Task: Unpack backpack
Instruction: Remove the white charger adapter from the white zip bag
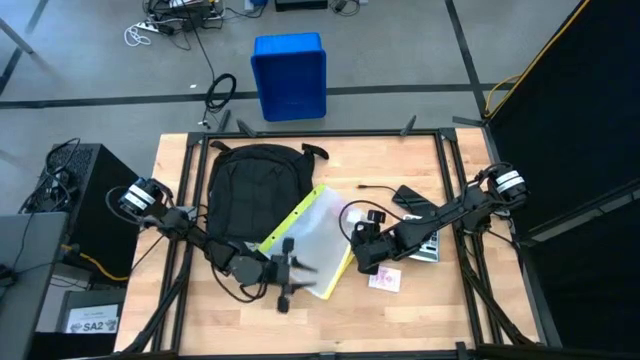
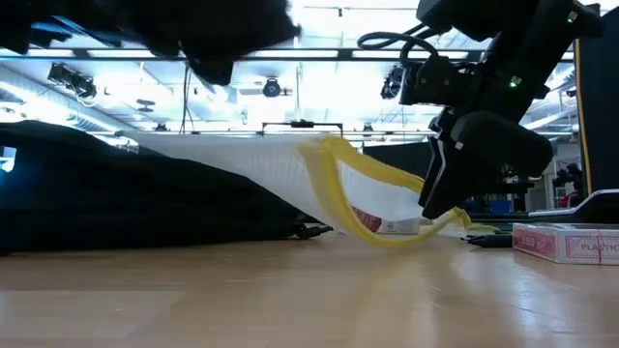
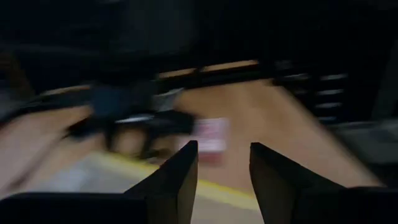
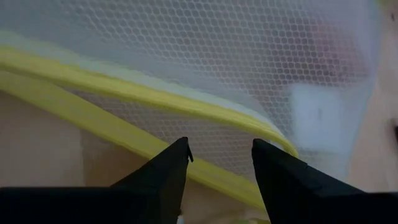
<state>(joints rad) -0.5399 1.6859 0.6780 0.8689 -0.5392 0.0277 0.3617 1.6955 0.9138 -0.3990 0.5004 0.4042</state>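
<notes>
A: High view: backpack [image 1: 257, 185] lies flat at centre-left of the worktop [image 1: 420, 315], mesh pouch [image 1: 310, 240] with yellow edging fully out of it, trailing toward frame centre.

B: Where are you on it?

A: My right pincer [image 1: 360, 258] sits at the pouch's right edge, just right of centre. Right wrist view shows my fingers [image 4: 165, 171] spread, nothing between them, yellow trim just ahead. My left pincer [image 1: 283, 280] is at lower centre, by the pouch's lower edge, fingers parted too, gripping nothing that I can see.

B: So nobody holds the pouch?

A: Looks that way. Low view has it draped off the backpack, yellow edge curling to the worktop beside my right pincer.

B: Plan?

A: My read: straddle the yellow trim, not the mesh. Trim is stiffer, mesh would slip or tear. Close fully before pulling, then draw away from the backpack, low and level, so the pouch slides clear rather than dragging the backpack along.

B: Obstacles?

A: Pink box [image 1: 384, 278] and a dark flat item [image 1: 412, 198] near my right arm. Steer clear of both.
</notes>
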